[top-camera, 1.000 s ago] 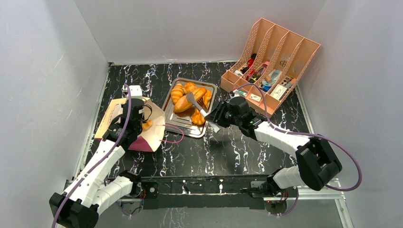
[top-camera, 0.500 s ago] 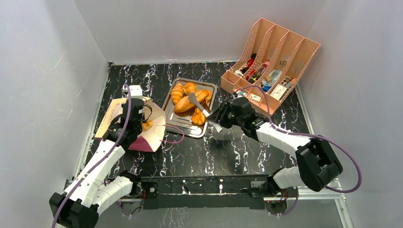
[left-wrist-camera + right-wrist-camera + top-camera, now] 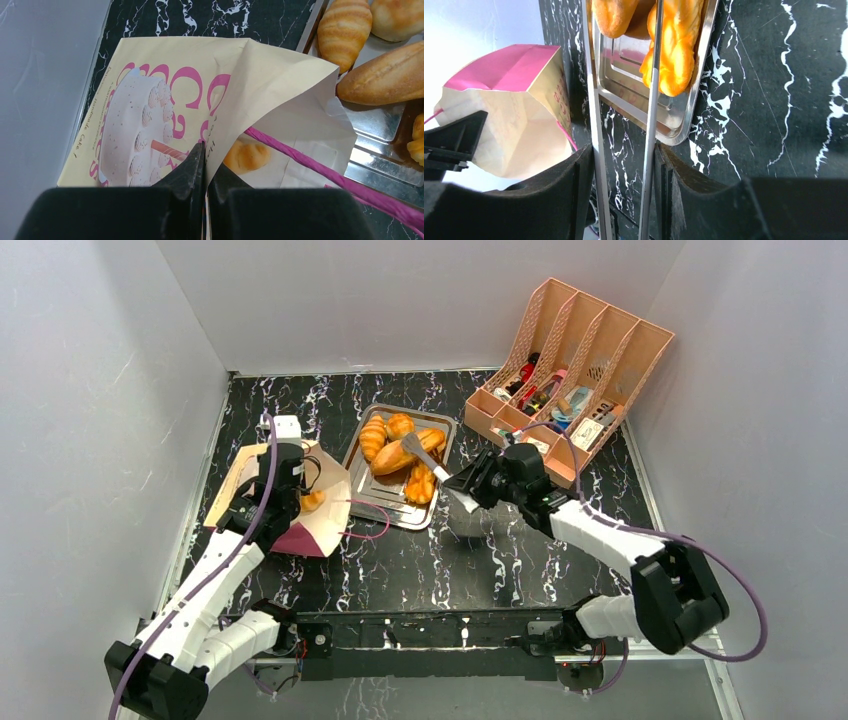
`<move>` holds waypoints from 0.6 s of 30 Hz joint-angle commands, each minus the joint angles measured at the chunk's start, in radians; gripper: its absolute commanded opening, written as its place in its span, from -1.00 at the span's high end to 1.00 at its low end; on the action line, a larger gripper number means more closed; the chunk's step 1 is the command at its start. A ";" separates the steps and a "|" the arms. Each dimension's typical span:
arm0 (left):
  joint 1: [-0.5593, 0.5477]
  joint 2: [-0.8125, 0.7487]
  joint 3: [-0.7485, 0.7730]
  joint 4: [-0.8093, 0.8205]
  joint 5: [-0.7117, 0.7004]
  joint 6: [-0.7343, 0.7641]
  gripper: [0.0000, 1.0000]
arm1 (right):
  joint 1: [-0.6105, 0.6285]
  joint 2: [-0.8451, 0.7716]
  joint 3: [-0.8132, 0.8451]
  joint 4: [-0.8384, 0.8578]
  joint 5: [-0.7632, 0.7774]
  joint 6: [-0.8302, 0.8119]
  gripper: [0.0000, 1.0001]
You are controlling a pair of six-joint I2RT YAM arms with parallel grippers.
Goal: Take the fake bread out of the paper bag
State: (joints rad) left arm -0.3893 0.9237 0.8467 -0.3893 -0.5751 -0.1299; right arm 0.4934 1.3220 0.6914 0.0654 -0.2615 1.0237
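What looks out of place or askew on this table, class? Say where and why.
The paper bag lies tipped on its side beside the tray, its mouth creased open where the left gripper pinches the rim. One small roll sits inside it, apart from the other bread on the tray.

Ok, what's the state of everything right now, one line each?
paper bag: on its side, mouth pulled open
left gripper: jaws shut on the bag's rim
small roll: inside the bag, not yet out
right gripper: jaws shut on the tongs
tongs: arms apart, tips over the tray
tray: flat, loaded with bread
braided loaf: lying on the tray
baguette: lying on the tray
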 commanded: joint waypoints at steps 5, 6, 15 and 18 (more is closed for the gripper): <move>0.000 -0.014 0.058 0.011 -0.002 0.015 1.00 | -0.044 -0.151 0.031 -0.040 0.004 0.015 0.19; 0.001 -0.017 0.060 0.009 -0.002 0.015 1.00 | -0.045 -0.158 0.032 -0.047 0.002 0.014 0.19; 0.001 -0.027 0.069 -0.002 0.004 0.017 1.00 | -0.046 -0.133 0.021 -0.028 -0.013 0.019 0.20; 0.001 -0.041 0.032 0.041 0.054 0.058 1.00 | -0.042 -0.235 0.010 -0.069 -0.017 -0.029 0.32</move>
State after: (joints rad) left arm -0.3893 0.9161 0.8734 -0.3965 -0.5617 -0.1112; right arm 0.4503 1.1980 0.6895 -0.0357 -0.2642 1.0355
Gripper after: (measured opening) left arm 0.008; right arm 0.413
